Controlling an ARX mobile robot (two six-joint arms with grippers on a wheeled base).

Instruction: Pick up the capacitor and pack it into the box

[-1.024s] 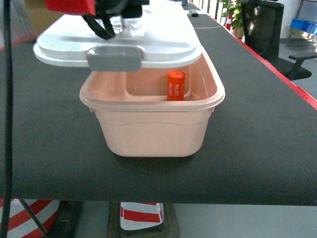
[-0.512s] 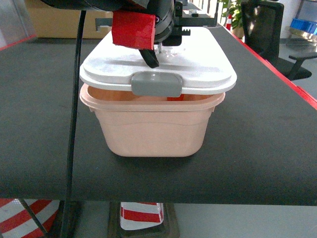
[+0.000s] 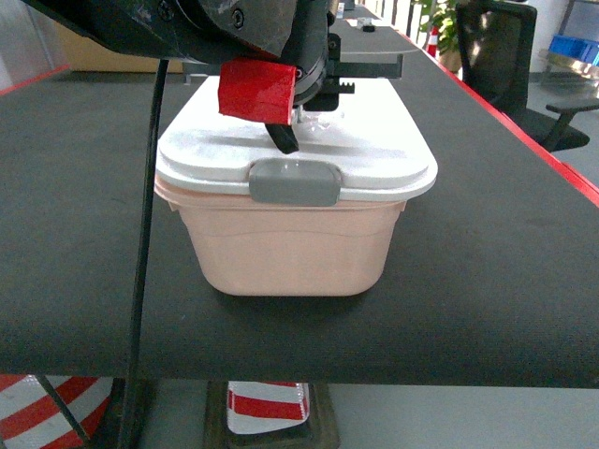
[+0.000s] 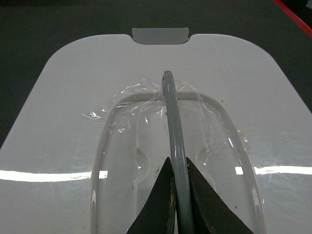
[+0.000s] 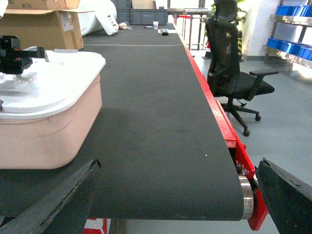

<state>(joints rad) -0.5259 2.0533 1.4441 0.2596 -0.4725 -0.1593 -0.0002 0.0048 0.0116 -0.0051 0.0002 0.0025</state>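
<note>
Left gripper [image 4: 178,195], jaws clamped on the grey lid handle [image 4: 171,117], sets the white lid [image 3: 296,140] on the peach box [image 3: 290,248]; capacitor hidden, presumably inside. Risk: lid overhanging rightward may seat crooked, leaving the front latch [image 3: 294,181] unfastened. Right gripper [image 5: 175,204], spread wide, idles well apart.

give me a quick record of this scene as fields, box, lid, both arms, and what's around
box: pale pink tub on the black table mat, contents hidden
lid: white lid sitting on the tub, grey front latch not visibly pressed down
handle: grey lid handle standing upright
left gripper: fingers shut on the handle
right gripper: open, off to the side above the mat edge, holding nothing
surroundings: black office chair, cardboard carton, blue bins
</note>
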